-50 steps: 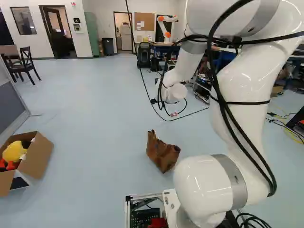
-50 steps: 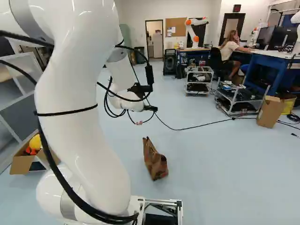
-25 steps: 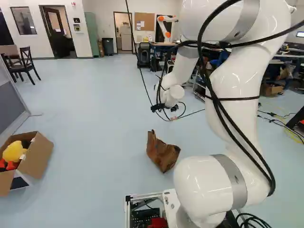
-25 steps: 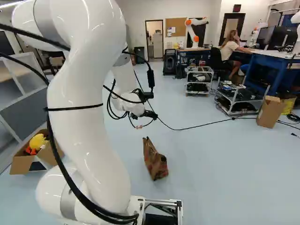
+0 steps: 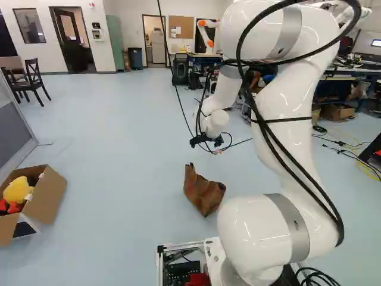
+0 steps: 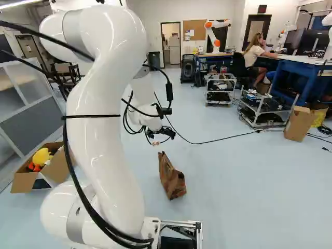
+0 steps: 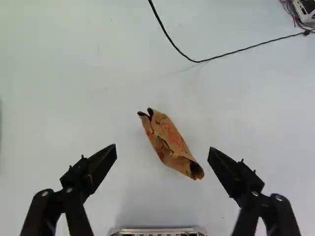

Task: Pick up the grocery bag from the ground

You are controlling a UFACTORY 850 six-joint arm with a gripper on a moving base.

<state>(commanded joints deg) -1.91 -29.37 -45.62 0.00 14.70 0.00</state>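
In the left base view the black gripper [image 5: 206, 141] hangs from the white wrist, above and beyond the brown paper grocery bag [image 5: 203, 190], which stands on the floor with its crumpled top leaning. The right base view shows the gripper [image 6: 161, 134] over the floor past the same bag [image 6: 171, 176]. In the wrist view the gripper [image 7: 162, 150] is open, its two fingers wide apart. Seen from above, the bag [image 7: 171, 143] lies slantwise in the gap between the fingers and ahead of them, well below, touched by neither.
A cardboard box [image 5: 50, 195] with a yellow toy stands at the left of the left base view. A black cable [image 6: 218, 140] crosses the floor beyond the bag. Metal carts [image 6: 264, 110], another box [image 6: 298, 123] and another robot [image 6: 212, 36] stand farther off.
The arm has swung and dropped, its gripper now lower and turned more downward in the base views. The bag and the base have stayed put.
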